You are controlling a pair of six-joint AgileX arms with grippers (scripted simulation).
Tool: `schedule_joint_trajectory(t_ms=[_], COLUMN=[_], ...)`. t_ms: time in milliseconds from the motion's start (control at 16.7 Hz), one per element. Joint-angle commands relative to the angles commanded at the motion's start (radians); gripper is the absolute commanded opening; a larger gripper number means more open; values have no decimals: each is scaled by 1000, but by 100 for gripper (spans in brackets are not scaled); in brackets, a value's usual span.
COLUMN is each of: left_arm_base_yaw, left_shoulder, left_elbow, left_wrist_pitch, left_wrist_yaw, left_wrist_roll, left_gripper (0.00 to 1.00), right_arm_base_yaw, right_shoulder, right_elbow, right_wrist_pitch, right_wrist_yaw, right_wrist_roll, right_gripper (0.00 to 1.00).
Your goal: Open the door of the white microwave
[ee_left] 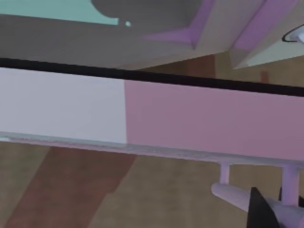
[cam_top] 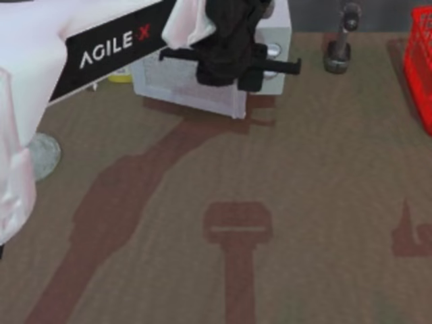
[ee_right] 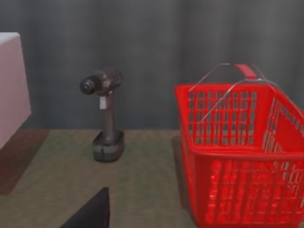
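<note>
Table (cam_top: 304,202): brownish-olive woven-look surface, dark wall behind. Sitting on it:
- microwave (cam_top: 280,27) at the far edge, left of centre, mostly covered by the left arm; door (cam_top: 196,91) is the mesh-windowed panel facing the near side.
- drill (cam_top: 339,44) standing upright on its battery base, right of the microwave, well apart from it.
- red basket (cam_top: 420,67) at the far right edge, cut off by the frame; right wrist view shows it near the drill, not touching.
- grey round object (cam_top: 44,155) at the left edge, partly hidden by the arm.
- small yellow item (cam_top: 120,76) just left of the microwave, mostly hidden.
</note>
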Motion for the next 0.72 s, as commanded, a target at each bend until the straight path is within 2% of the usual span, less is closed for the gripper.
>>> schedule_joint_trajectory(t_ms=[720], left_arm_base_yaw=[-8], left_shoulder=[-4], left_elbow=[0], left_wrist_pitch=[3], left_wrist_yaw=[8], left_wrist_roll=[-3], left_gripper=[0], right_arm_base_yaw=[0], right_shoulder=[0], right_elbow=[0], right_wrist_pitch=[0], right_wrist_yaw=[0], right_wrist_roll=[0], right_gripper=[100])
